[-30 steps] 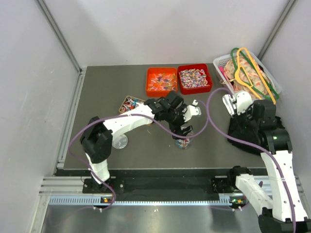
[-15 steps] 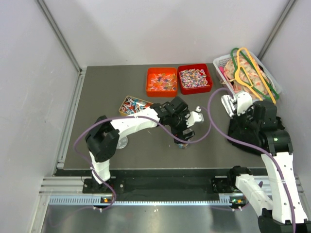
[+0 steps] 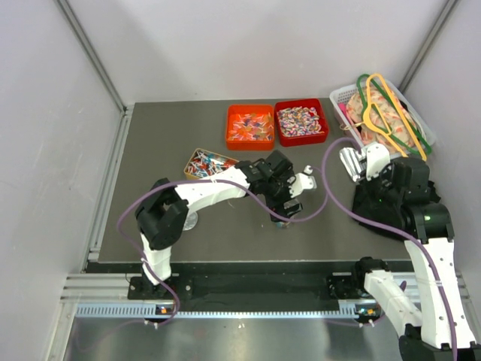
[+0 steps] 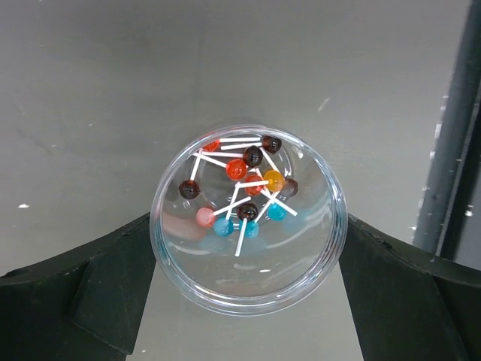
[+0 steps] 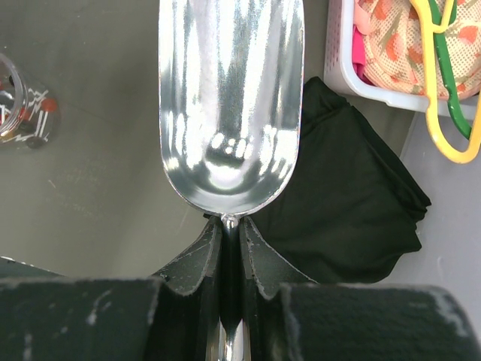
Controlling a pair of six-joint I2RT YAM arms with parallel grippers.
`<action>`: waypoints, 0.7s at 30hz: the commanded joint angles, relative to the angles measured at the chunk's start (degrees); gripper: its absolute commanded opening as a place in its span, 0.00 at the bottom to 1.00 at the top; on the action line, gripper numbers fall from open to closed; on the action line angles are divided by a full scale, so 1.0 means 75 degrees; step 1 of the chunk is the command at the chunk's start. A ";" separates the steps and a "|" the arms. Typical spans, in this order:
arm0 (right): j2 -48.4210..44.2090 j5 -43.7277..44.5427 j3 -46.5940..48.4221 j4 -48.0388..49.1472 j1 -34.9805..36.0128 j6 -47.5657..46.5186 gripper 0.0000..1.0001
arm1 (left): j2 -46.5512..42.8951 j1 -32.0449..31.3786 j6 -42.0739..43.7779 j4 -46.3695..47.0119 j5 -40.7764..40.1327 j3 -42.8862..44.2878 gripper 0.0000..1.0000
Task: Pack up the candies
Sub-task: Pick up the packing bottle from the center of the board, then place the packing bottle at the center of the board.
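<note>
Shiny wrapped candies (image 3: 300, 120) sit in a red tray (image 3: 303, 142), far past both pincers. They look tiny, light and slippery, so scooping should beat pinching. Right pincer (image 5: 229, 241) pinches the scoop (image 5: 229, 98) handle. Left pincer (image 4: 252, 263) is spread wide around a jar (image 4: 248, 304).

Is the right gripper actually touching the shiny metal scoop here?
Touching. The right wrist view shows the right gripper closed on the thin handle of the shiny metal scoop, with a finger pressed against it on each side and no gap.
</note>
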 commanded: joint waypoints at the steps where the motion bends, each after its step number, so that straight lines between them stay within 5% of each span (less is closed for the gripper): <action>1: -0.0104 -0.0189 0.0173 0.0159 -0.0102 0.0102 0.00 | 0.0110 0.0095 0.0184 -0.0120 -0.0846 0.0163 0.99; 8: -0.0069 -0.0306 0.0302 0.0123 -0.0102 0.0113 0.00 | -0.0066 0.0658 0.0231 -0.0143 -0.1117 -0.0107 0.90; 21: -0.0022 -0.0482 0.0384 0.0100 -0.0102 0.0125 0.00 | -0.0675 0.2041 0.0582 -0.0272 -0.0825 -0.0740 0.91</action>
